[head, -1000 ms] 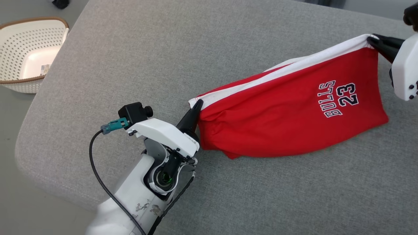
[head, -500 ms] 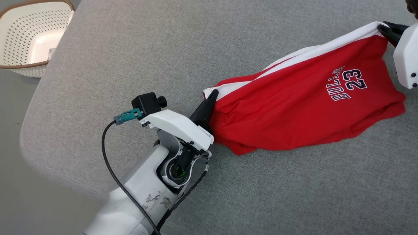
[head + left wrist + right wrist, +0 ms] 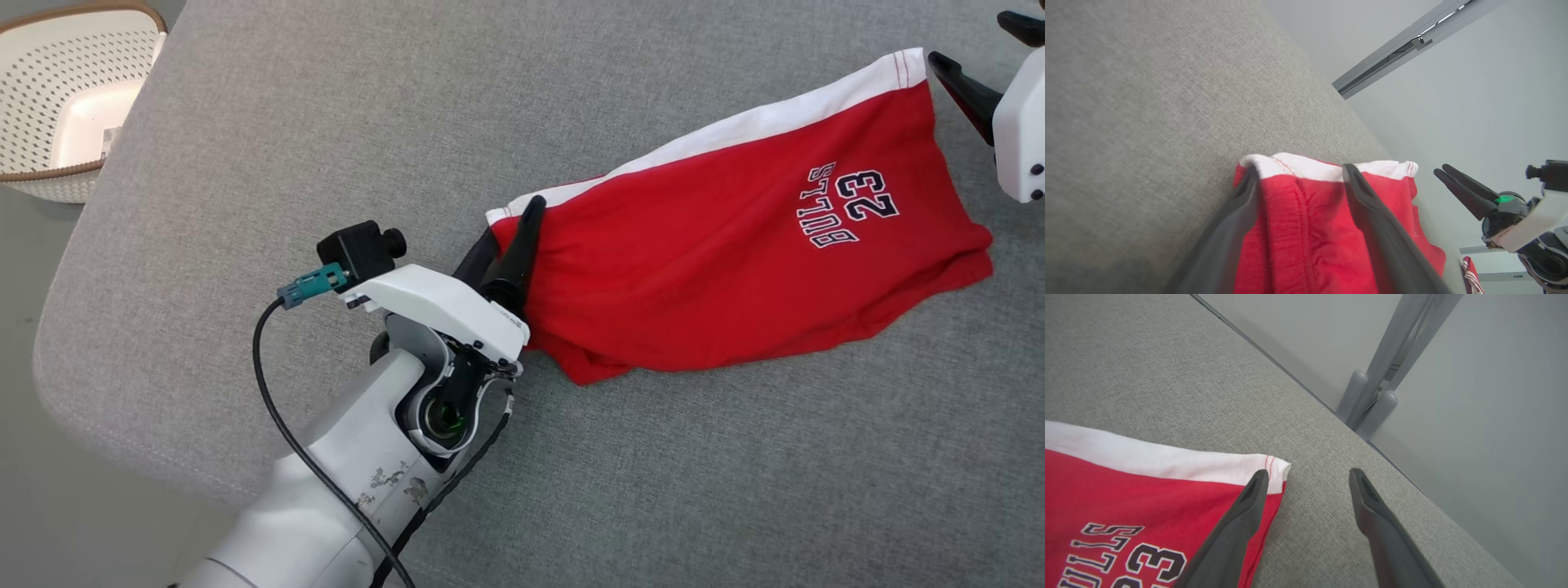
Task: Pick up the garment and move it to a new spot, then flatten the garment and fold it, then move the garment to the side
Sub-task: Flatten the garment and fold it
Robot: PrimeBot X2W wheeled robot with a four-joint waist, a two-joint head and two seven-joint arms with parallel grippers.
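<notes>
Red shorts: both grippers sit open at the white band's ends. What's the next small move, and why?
Probably draw the left gripper straight back off the corner: its fingers stand apart with the red shorts' bunched edge between them, so a sideways move could drag the cloth. The right gripper stands open beside the other corner, and the shorts lie creased on the grey cushion.

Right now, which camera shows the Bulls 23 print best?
The head view: the whole print lies unobstructed on the red shorts. The right wrist view cuts it off at the bottom edge; the left wrist view faces the shorts' plain opposite end.
</notes>
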